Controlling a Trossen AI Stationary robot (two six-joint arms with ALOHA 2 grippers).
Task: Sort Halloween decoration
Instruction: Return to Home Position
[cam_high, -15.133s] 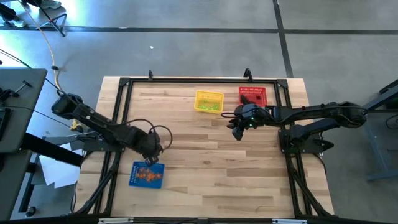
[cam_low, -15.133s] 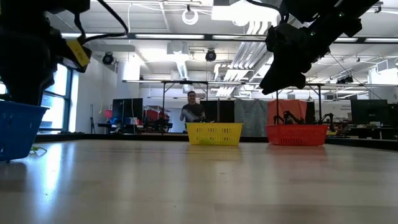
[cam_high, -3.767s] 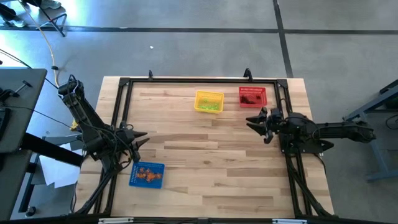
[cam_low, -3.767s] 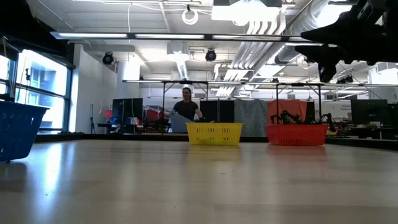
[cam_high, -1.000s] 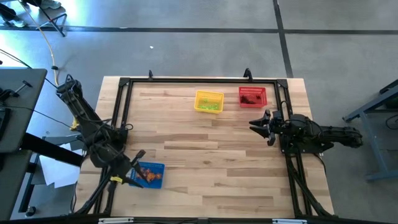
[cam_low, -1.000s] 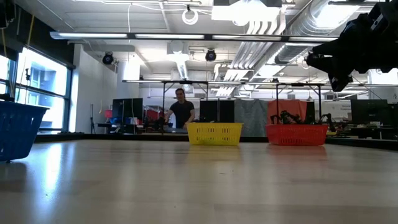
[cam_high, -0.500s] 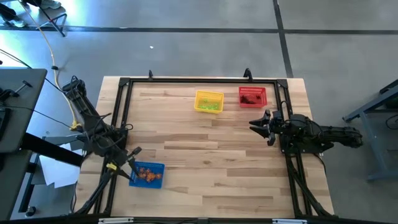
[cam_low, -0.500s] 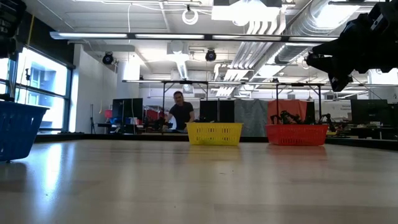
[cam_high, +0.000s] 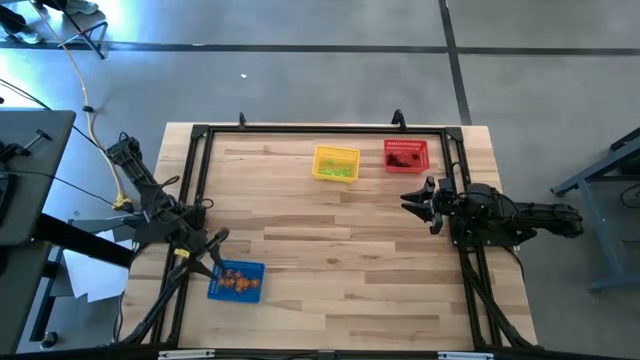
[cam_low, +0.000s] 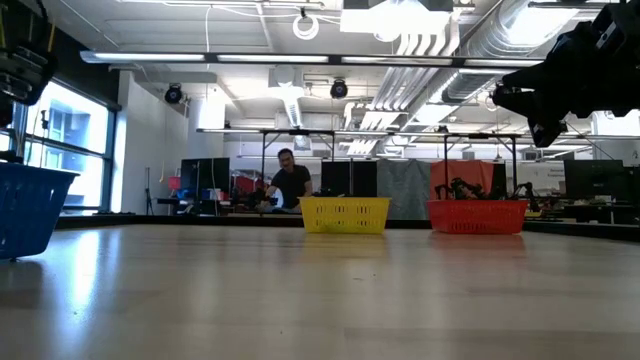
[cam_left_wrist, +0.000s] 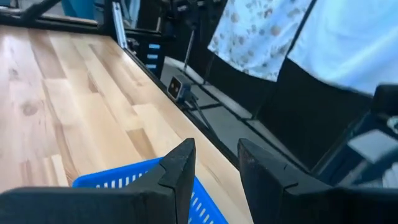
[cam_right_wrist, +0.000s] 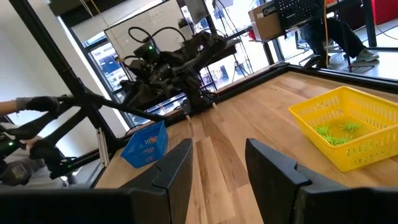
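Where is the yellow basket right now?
In the high view the yellow basket sits near the upper edge of the table, just left of the red basket, with light green trinkets inside it.

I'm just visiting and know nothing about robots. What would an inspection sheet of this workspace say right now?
Surface: wooden table, black frame on it.
Job's things: green trinkets in the yellow basket; dark trinkets in the red basket; orange trinkets in the blue basket.
Clutter: white sheets off the table's left edge.
Hands: left hand open, by the blue basket; right hand open, at the table's right edge.
Cables: pale cable on the floor, left of the table.
Surroundings: a person beyond the yellow basket, far back.
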